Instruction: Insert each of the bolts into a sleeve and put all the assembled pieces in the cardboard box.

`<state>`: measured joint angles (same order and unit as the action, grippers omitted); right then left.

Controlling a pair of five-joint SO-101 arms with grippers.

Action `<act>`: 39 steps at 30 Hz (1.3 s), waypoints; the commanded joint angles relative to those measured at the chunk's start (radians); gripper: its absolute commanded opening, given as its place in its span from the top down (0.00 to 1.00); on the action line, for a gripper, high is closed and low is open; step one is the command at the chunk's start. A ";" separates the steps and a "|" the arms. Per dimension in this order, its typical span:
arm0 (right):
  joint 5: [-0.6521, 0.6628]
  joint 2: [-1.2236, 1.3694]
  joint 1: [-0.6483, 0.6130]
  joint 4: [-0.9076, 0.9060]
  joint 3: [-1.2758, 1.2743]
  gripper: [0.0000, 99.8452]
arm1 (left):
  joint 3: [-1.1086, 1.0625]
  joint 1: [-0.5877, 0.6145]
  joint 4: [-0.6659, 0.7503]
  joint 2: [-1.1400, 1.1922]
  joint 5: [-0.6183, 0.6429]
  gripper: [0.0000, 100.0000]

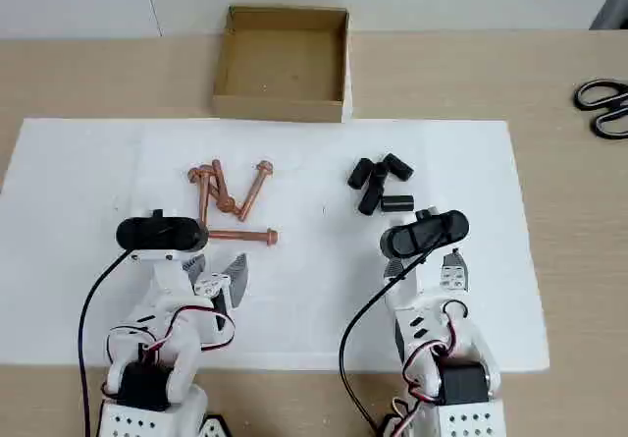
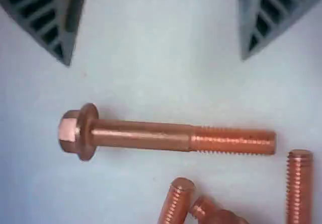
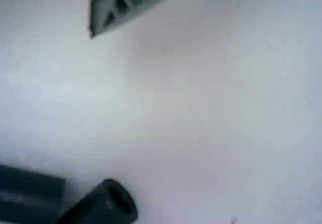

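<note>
The cardboard box (image 1: 280, 108) stands open at the far side of the desk (image 1: 78, 74), and nothing lies inside it. The bolts and sleeves sit on the arms' side of the box, on a white sheet (image 1: 314, 300) whose far edge runs just beside the box's front wall.

The copper bolts (image 1: 224, 186) lie in a loose, crossing heap on the sheet, near the box's front corner on the left arm's side. One lone bolt (image 1: 242, 235) lies apart from the heap, farther from the box, flat and roughly parallel to the box's front wall. In the left wrist view this lone bolt (image 2: 166, 136) lies whole on the sheet, its flanged head at one end and its thread at the other, with the threaded tips of heap bolts just beyond it.

The left gripper (image 1: 218, 260) is farther still from the box, just past the lone bolt. Its fingers (image 2: 60, 27) are spread wide and released, holding nothing (the bolt lies clear of both tips).

The black sleeves (image 1: 381, 184) huddle on the sheet off the box's other front corner, some touching. The right gripper (image 1: 424, 260) is beyond them from the box, fingers released and grasping nothing. One finger (image 3: 126, 5) hangs over bare sheet, with two sleeves (image 3: 100, 204) near it.

Scissors (image 1: 603, 106) lie on the bare desk, well apart from the box on the right arm's side.
</note>
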<state>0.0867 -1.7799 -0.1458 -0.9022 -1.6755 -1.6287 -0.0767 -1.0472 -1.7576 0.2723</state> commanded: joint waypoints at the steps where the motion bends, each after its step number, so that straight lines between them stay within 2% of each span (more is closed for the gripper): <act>1: 0.006 -0.007 -0.001 -0.001 -0.006 0.74 | 0.004 0.005 0.023 -0.011 0.000 0.80; 39: 0.006 -0.007 -0.001 -0.001 -0.006 0.74 | 0.004 0.005 0.023 -0.011 0.000 0.80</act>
<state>0.0867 -1.7799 -0.1458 -0.9022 -1.6755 -1.6287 -0.0767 -1.0472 -1.7576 0.2723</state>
